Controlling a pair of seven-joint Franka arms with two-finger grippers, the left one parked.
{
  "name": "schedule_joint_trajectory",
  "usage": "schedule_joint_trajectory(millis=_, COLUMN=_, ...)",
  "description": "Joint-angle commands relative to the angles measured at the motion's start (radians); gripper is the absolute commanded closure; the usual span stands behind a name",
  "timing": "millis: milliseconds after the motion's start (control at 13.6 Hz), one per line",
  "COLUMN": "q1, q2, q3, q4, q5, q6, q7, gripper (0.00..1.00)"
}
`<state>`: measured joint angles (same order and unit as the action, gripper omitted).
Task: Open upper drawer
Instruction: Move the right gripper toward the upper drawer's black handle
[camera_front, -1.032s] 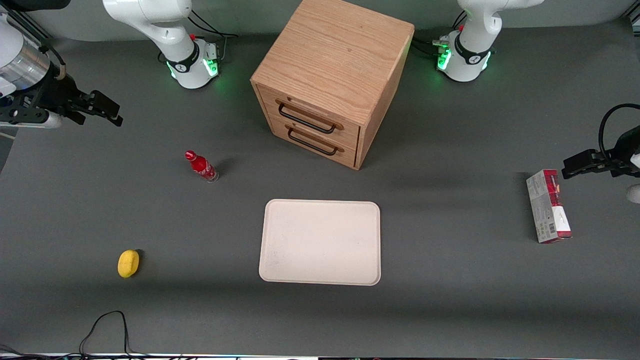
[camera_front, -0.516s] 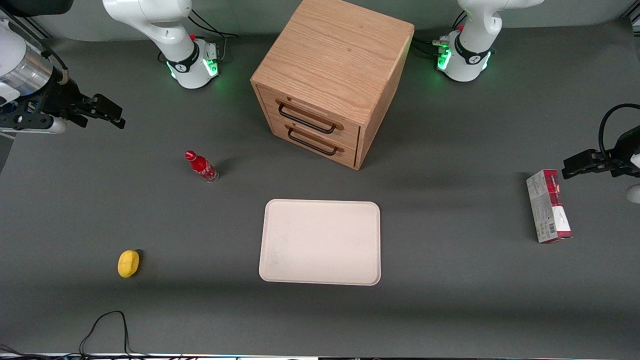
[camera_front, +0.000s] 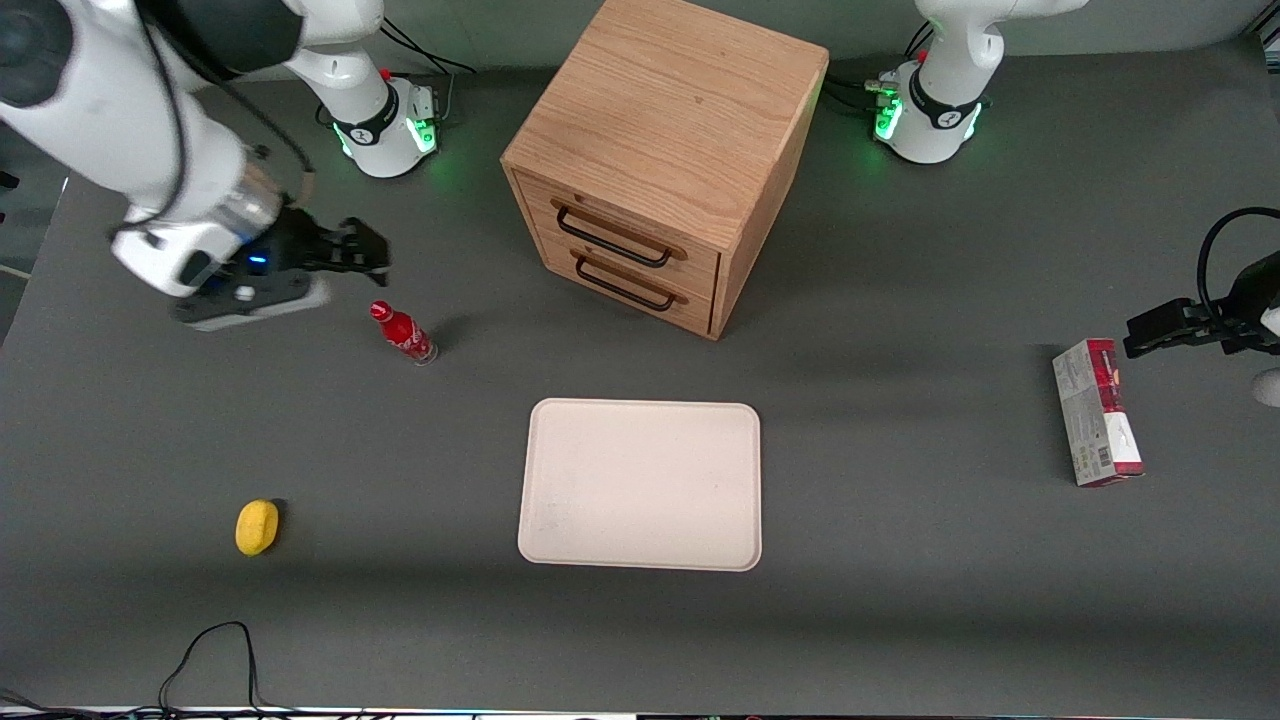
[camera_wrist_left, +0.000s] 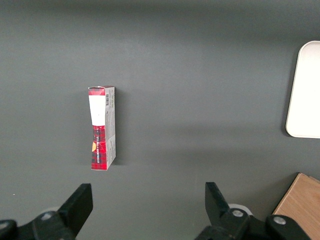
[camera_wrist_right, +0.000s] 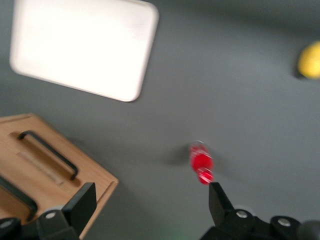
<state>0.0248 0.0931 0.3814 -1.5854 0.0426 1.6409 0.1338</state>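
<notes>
The light oak cabinet (camera_front: 668, 110) stands at the back middle of the table. Its upper drawer (camera_front: 640, 222) is shut, with a black wire bar handle (camera_front: 612, 238). The identical lower drawer (camera_front: 628, 283) sits just beneath it, also shut. My right gripper (camera_front: 366, 250) is open and empty. It hangs above the table toward the working arm's end, well apart from the cabinet and high above and slightly beside the red bottle (camera_front: 403, 333). In the right wrist view the open gripper (camera_wrist_right: 150, 192) frames bare table, with the cabinet's drawer front (camera_wrist_right: 75, 167) and the bottle (camera_wrist_right: 201, 162) to either side.
A cream tray (camera_front: 640, 485) lies nearer the front camera than the cabinet; it also shows in the right wrist view (camera_wrist_right: 82, 47). A yellow lemon-like object (camera_front: 256, 526) lies near the front. A red and grey box (camera_front: 1096, 412) lies toward the parked arm's end.
My right gripper has swung in from the working arm's end of the table toward the cabinet and now hangs by the red bottle. Nothing on the table has moved.
</notes>
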Motion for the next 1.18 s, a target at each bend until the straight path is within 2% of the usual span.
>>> schedule_joint_trajectory(millis=0, q1=0.003, q2=0.147, q3=0.120, q4=0.178, q5=0.008, q6=-0.032, q7=-0.106, gripper=0.00)
schedule_joint_trajectory(millis=295, q1=-0.002, q2=0.223, q3=0.299, q4=0.205, q5=0.010, q6=-0.027, q7=-0.118, gripper=0.00)
schedule_joint_trajectory(millis=442, q1=-0.003, q2=0.261, q3=0.368, q4=0.203, q5=0.011, q6=-0.027, q7=-0.186, gripper=0.00)
schedule_joint_trajectory(millis=737, q1=0.003, q2=0.326, q3=0.442, q4=0.186, q5=0.011, q6=-0.029, q7=-0.246, gripper=0.00)
schedule_joint_trajectory(millis=884, q1=0.010, q2=0.336, q3=0.448, q4=0.136, q5=0.010, q6=-0.016, q7=-0.258, gripper=0.00)
schedule_joint_trajectory(millis=1105, q1=0.006, q2=0.338, q3=0.447, q4=0.082, q5=0.006, q6=0.004, q7=-0.370, gripper=0.00)
